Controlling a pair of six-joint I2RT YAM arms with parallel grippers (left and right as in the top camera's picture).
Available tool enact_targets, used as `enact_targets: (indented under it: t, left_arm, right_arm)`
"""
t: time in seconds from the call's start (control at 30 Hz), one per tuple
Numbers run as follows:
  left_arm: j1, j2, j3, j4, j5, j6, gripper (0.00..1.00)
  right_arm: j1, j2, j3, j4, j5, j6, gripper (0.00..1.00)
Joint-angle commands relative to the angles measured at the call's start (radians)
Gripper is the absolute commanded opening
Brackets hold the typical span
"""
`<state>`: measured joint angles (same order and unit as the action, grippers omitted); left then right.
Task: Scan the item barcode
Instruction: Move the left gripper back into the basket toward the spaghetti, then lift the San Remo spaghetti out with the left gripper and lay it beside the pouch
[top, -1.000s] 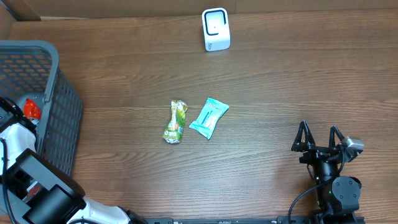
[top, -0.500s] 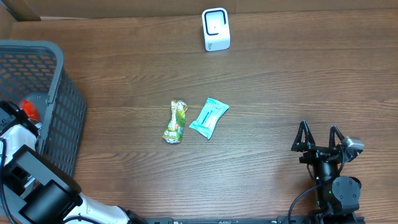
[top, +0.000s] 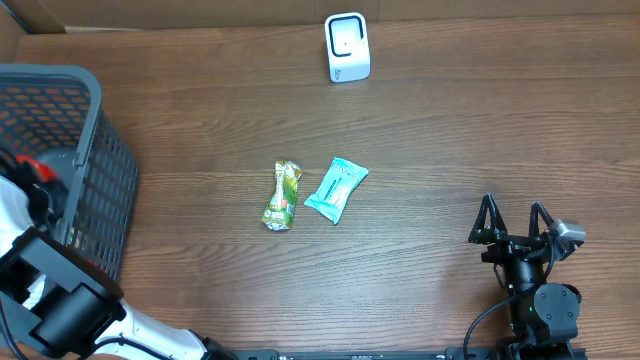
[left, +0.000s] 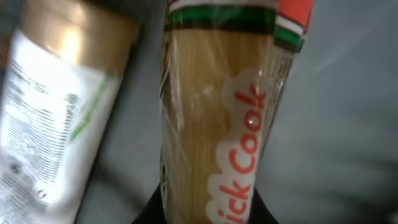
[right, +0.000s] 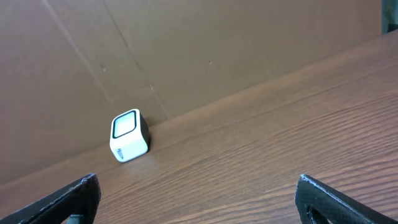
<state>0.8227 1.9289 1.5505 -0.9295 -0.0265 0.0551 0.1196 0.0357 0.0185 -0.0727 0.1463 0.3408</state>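
We saw the left tool (left: 204, 215) clamped on a pasta pack (left: 217, 112) in the basket (top: 100, 170), the right tool (top: 512, 216) gaping open.

This looks like a mock shop checkout set up as a robot test station. A wood-grain bench (top: 450, 130) carries a small white cube barcode scanner (top: 347, 47) and two loose groceries: a green snack packet (top: 283, 196) and a teal wrapped packet (top: 336, 188). At the edge, a grey plastic mesh shopping basket (top: 95, 170) holds a clear packet of spaghetti with red lettering (left: 217, 124) and a gold-capped white-labelled bottle (left: 50, 124). Plain brown cardboard sheeting (right: 186, 43) walls the back.
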Motion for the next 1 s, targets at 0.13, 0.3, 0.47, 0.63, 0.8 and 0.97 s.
enact_targets:
  t: [0.13, 0.3, 0.47, 0.63, 0.8, 0.97]
  left_arm:
    - [-0.033, -0.041, 0.488, -0.157, 0.214, -0.083, 0.04]
    - [-0.106, -0.065, 0.763, -0.245, 0.278, -0.101, 0.04]
    - [-0.248, -0.123, 0.956, -0.298, 0.293, -0.101, 0.04]
    - [-0.436, -0.179, 0.998, -0.399, 0.292, -0.066, 0.04]
    - [-0.632, -0.167, 0.976, -0.566, 0.293, -0.009, 0.04]
    - [-0.820, -0.130, 0.793, -0.634, 0.208, -0.014, 0.04]
  right_arm:
    - [0.005, -0.002, -0.010, 0.004, 0.010, 0.006, 1.00]
    - [0.005, -0.002, -0.010, 0.004, 0.010, 0.006, 1.00]
    - [0.005, -0.002, -0.010, 0.004, 0.010, 0.006, 1.00]
    - [0.005, -0.002, -0.010, 0.004, 0.010, 0.006, 1.00]
    - [0.005, -0.002, -0.010, 0.004, 0.010, 0.006, 1.00]
    - [0.005, -0.002, -0.010, 0.004, 0.010, 0.006, 1.00]
